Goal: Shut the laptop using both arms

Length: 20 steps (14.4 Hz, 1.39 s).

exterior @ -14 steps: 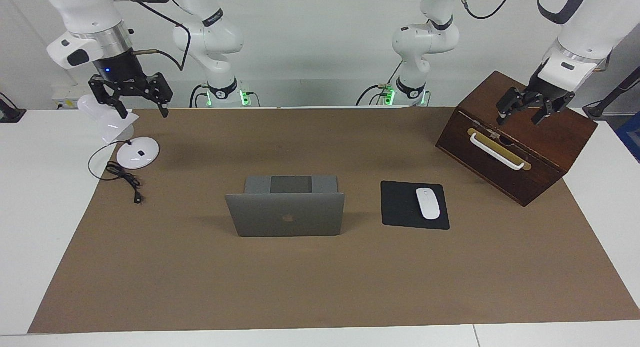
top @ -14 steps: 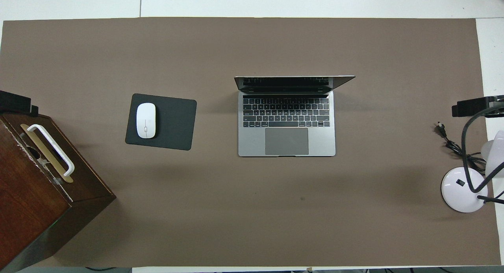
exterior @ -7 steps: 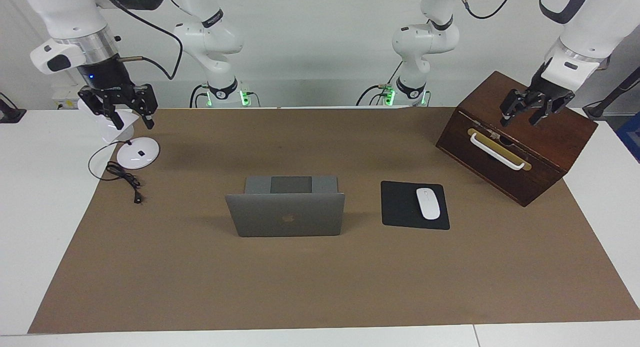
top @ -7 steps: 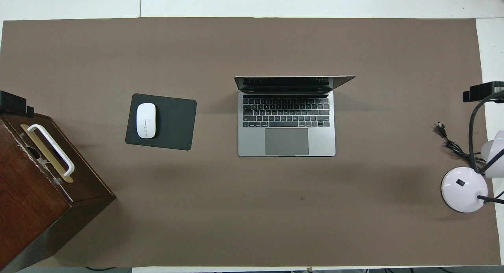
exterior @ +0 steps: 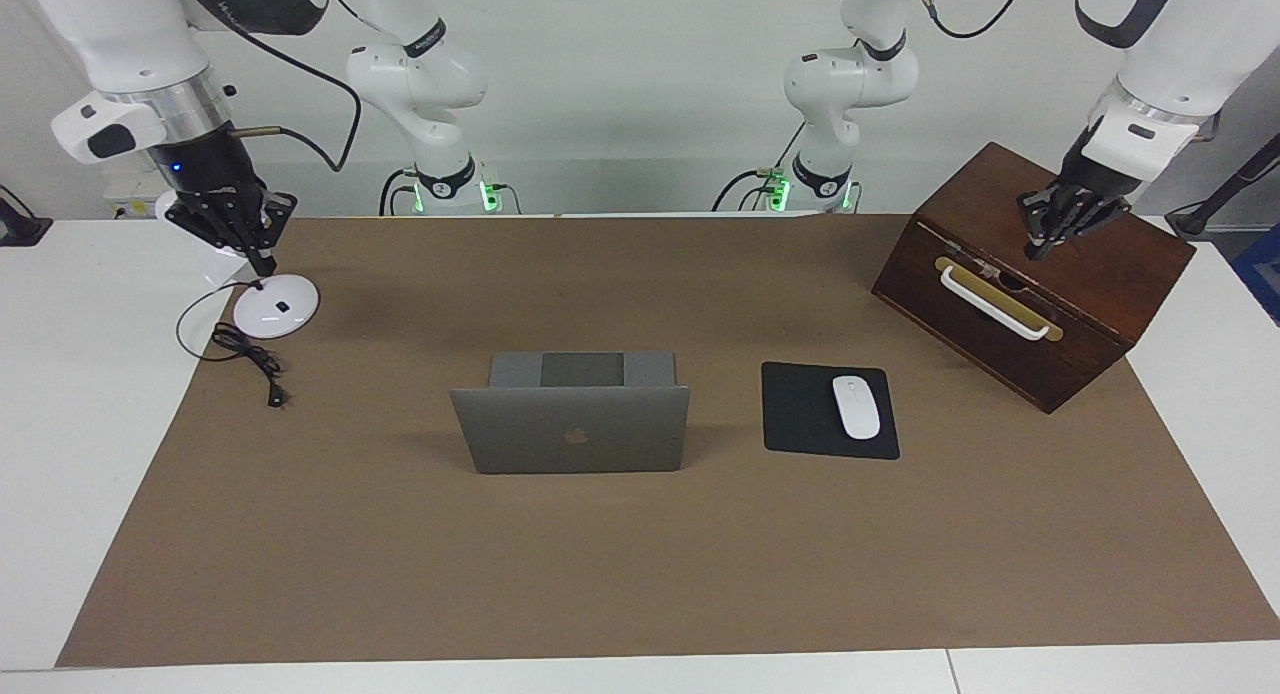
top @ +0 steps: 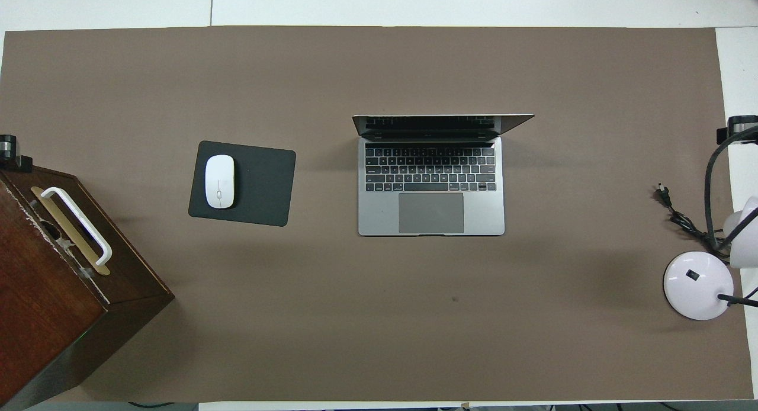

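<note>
Bare mat (exterior: 640, 564) rings laptop (exterior: 572, 429); mouse pad (exterior: 812, 412) flanks it.

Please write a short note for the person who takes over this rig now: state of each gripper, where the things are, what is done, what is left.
Left gripper: shut, empty, up over the wooden box at the left arm's end of the table.
Right gripper: shut, empty, up over the white desk lamp at the right arm's end.
Laptop: mid-table on the brown mat, lid up, keyboard toward the robots. Beside it, toward the left arm's end, lies the black mouse pad with the white mouse.
Done: nothing; neither gripper touches the laptop.
Left: bring both grippers to the lid and fold it down.
</note>
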Motion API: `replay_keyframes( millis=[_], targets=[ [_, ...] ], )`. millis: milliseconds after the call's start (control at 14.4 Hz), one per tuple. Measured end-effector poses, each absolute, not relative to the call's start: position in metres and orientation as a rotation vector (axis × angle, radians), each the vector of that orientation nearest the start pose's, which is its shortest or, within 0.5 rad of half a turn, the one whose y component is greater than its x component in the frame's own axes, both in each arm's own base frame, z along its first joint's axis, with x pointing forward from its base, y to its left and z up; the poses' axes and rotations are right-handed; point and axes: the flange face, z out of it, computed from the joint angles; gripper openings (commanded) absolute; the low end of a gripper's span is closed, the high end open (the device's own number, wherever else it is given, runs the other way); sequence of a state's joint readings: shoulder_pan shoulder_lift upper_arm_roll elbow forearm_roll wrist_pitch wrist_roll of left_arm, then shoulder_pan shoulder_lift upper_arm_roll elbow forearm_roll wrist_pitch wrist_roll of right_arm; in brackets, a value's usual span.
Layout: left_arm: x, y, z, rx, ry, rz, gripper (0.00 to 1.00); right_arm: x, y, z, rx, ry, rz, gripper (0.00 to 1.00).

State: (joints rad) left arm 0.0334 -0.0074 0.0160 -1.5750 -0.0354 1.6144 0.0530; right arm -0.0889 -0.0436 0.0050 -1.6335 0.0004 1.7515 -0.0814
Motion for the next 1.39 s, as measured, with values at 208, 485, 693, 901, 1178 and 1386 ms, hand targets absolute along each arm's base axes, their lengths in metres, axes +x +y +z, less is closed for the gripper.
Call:
replay_keyframes(
  millis=[208, 485, 693, 901, 1178, 1386],
  targets=[
    [0.563, 0.022, 0.635, -3.166, 0.009, -0.181, 0.0, 0.569, -0.051, 0.632, -3.166, -0.024, -0.277, 0.0],
    [0.57, 0.014, 0.621, -3.163, 0.029, -0.255, 0.0, 0.613, -0.06, 0.628, -3.167, -0.056, -0.332, 0.0],
    [0.573, -0.006, 0.612, -3.181, 0.07, -0.319, 0.0, 0.657, -0.06, 0.621, -3.162, -0.065, -0.38, 0.0],
    [0.569, -0.038, 0.595, -3.209, 0.122, -0.442, 0.0, 0.693, -0.058, 0.606, -3.151, -0.068, -0.437, 0.0],
    [0.54, -0.087, 0.549, -3.229, 0.198, -0.63, 0.0, 0.736, -0.043, 0.558, -3.116, 0.021, -0.529, 0.0],
    [0.508, -0.124, 0.526, -3.214, 0.293, -0.744, 0.0, 0.759, 0.015, 0.521, -3.074, 0.084, -0.547, 0.0]
  ],
)
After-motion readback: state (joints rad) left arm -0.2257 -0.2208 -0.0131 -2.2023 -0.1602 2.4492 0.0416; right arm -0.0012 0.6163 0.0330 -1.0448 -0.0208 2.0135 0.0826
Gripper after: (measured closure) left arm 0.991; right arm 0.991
